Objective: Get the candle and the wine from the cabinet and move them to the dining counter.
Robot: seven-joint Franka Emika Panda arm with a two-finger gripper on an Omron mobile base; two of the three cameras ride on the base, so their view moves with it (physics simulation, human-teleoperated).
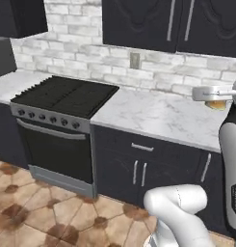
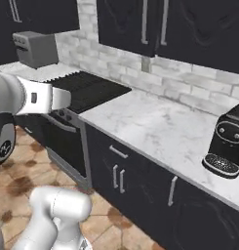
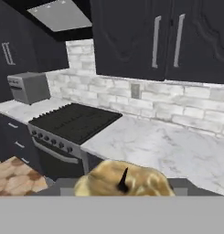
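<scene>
Claw closed partway around candle, carried above counter, below shut cabinet. Probably light, waxy, lumpy, easily dented and a bit slippery; best gripped gently across the broad body, never the wick.

The cabinet doors look like smooth black carved wood with shiny metal bar handles, the wall is rough white brick, the worktop is smooth white stone with grey veins, and the floor is brown tile.
</scene>
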